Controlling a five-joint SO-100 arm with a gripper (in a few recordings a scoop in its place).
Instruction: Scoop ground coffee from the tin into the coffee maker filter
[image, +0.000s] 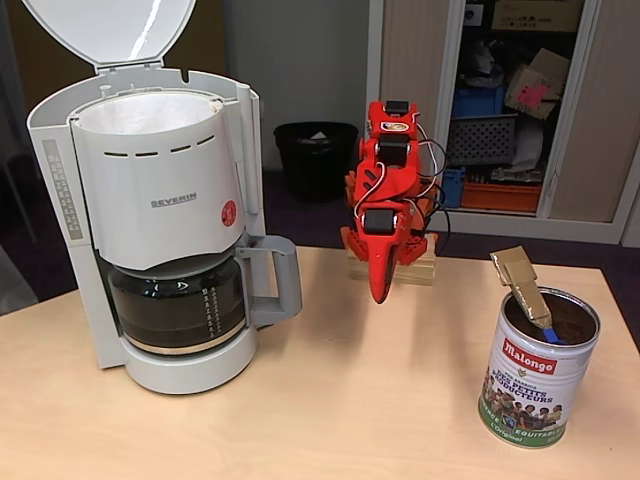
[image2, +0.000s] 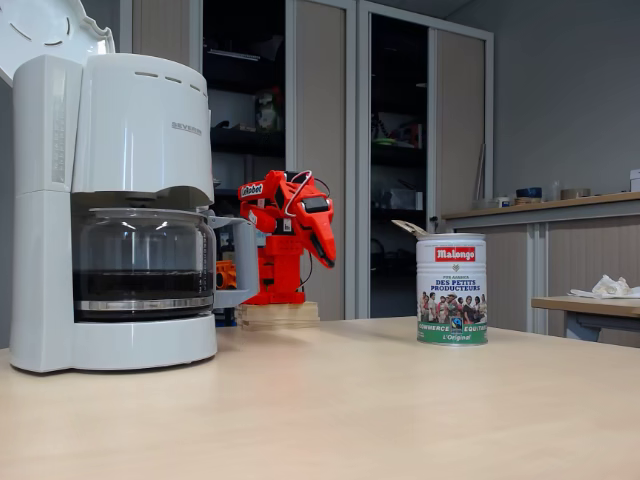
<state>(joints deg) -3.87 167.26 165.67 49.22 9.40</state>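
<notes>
At tabletop's (image: 330, 400) back centre, red gripper (image: 379, 283) hanging folded, jaws looking pressed together, holding nothing. Sitting at four o'clock from arm: tin (image: 537, 368), ground coffee (image: 570, 326) inside, scoop (image: 527, 285) leaning at rim. Standing at nine o'clock: coffee maker (image: 165, 215), lid up, filter (image: 145, 113) exposed. Advising: spreading jaws, approaching scoop handle from above, pinching mid-handle, keeping bowl level.

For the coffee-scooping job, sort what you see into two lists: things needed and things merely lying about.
Needed: tin of ground coffee with a scoop standing in it; coffee maker, lid up, filter in place; robot's hand.

Lying about: black bin; cluttered cupboard shelves; white cloth on a side table.
</notes>
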